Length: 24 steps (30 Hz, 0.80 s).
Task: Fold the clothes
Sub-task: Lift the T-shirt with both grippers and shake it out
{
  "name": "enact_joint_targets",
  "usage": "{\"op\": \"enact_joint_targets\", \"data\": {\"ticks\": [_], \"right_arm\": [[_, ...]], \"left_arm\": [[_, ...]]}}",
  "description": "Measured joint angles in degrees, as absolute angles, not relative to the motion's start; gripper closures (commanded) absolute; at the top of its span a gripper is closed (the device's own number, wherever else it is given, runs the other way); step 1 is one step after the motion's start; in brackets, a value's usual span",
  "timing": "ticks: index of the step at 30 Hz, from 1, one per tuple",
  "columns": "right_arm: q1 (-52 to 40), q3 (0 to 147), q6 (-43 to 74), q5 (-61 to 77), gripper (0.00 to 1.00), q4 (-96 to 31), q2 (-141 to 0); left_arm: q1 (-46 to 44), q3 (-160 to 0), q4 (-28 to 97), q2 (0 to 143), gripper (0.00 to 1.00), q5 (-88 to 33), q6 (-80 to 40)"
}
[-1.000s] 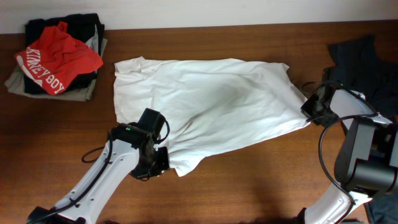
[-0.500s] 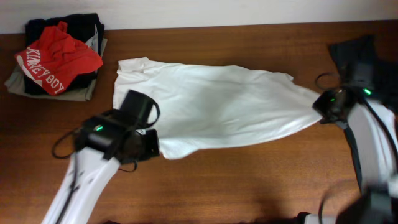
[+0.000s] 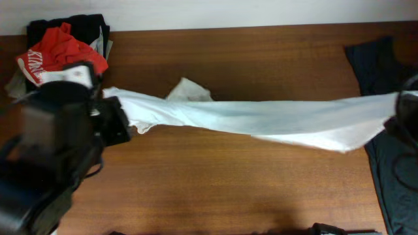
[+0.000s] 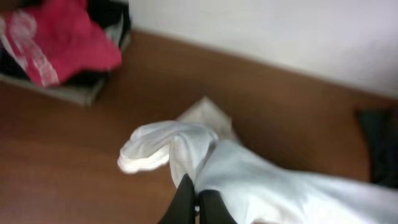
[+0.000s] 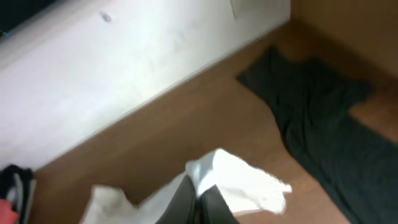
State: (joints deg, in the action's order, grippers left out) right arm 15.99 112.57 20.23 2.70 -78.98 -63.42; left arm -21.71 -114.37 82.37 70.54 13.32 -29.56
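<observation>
A white shirt [image 3: 261, 121] is stretched in the air across the table as a long band between both grippers. My left gripper [image 4: 198, 199] is shut on its left end, where white cloth [image 4: 186, 146] bunches above the black fingers. My right gripper [image 5: 200, 200] is shut on its right end, with a white flap [image 5: 245, 180] hanging past the fingers. In the overhead view the left arm [image 3: 59, 143] is large and blurred at the left, and the right gripper [image 3: 401, 111] sits at the far right edge.
A stack of folded clothes with a red shirt on top [image 3: 62, 52] lies at the back left corner, also in the left wrist view [image 4: 56, 43]. A dark garment [image 3: 382, 65] lies spread at the right side, also in the right wrist view [image 5: 317, 106].
Both arms have lifted and pulled apart. The shirt, lying spread on the table a second ago, now hangs taut as a narrow band between them.
</observation>
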Motion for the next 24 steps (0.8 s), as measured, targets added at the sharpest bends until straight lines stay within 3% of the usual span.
{"op": "enact_joint_targets", "data": {"ticks": [4,11,19,24], "right_arm": [[16.0,121.2,18.6,2.7,0.96,-81.4,-65.3],[16.0,122.0,17.7,5.5,0.96,-79.9,-73.8],[16.0,121.6,18.0,9.5,0.96,-63.6,-89.7],[16.0,122.3,18.3,12.0,0.96,-55.2,-91.3]], "left_arm": [[-21.7,-118.9,82.2,69.8,0.99,16.0,-29.6],[-21.7,-119.5,78.8,77.0,0.99,18.8,-28.4],[-17.5,-119.3,54.9,99.1,1.0,19.0,-20.7],[-12.3,-123.9,48.2,104.3,0.99,18.9,-15.1]]}}
